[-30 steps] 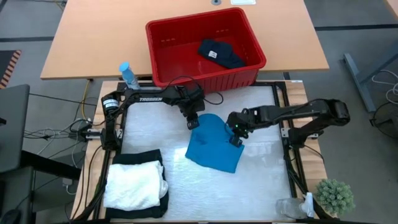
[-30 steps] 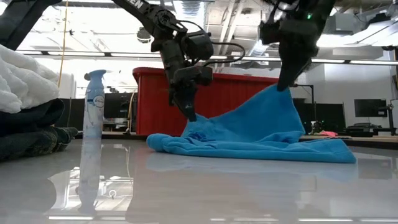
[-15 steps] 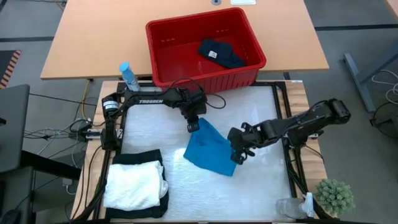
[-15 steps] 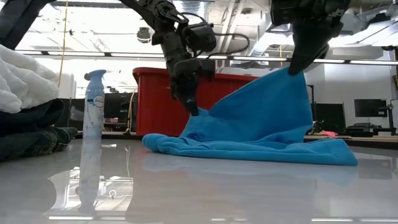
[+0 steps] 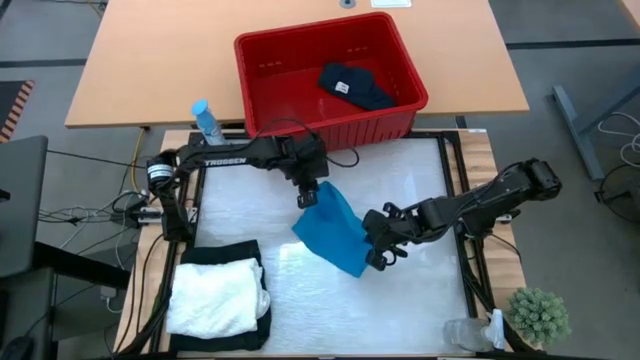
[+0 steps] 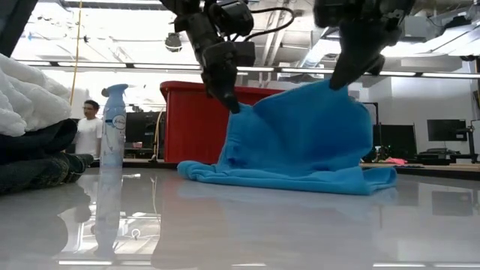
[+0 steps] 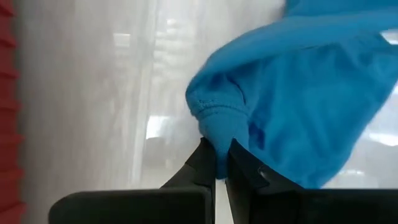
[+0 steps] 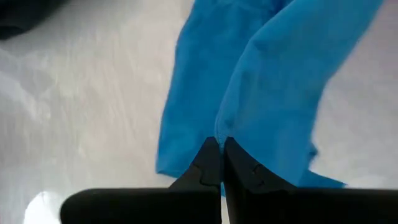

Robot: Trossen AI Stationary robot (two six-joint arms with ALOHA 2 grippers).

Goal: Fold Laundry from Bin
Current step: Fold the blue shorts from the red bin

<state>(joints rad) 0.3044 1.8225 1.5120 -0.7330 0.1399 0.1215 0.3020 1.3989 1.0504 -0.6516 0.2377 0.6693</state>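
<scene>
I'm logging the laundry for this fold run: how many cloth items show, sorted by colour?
Blue: 1, the blue garment, pinched by the left gripper and the right gripper.
White: 1, the white item, folded on the stack.
Black: 1, the black garment under it.
Dark navy: 1, the dark item in the red bin.
Total: 4

The bin (image 5: pixel 330 80) stands at the far edge of the worktop (image 5: pixel 420 300), with one garment (image 5: pixel 355 85) lying inside it toward its right side. In front of the bin, near the worktop's middle, a small cloth (image 5: pixel 330 228) is lifted between the left pincer (image 5: pixel 308 199) at its far corner and the right pincer (image 5: pixel 375 260) at its near right corner, its lower part trailing on the surface. A folded stack of laundry (image 5: pixel 218 295) lies at the near left corner, a spray bottle (image 5: pixel 207 120) stands just left of the bin, and a small plant (image 5: pixel 540 315) sits off the near right corner.
</scene>
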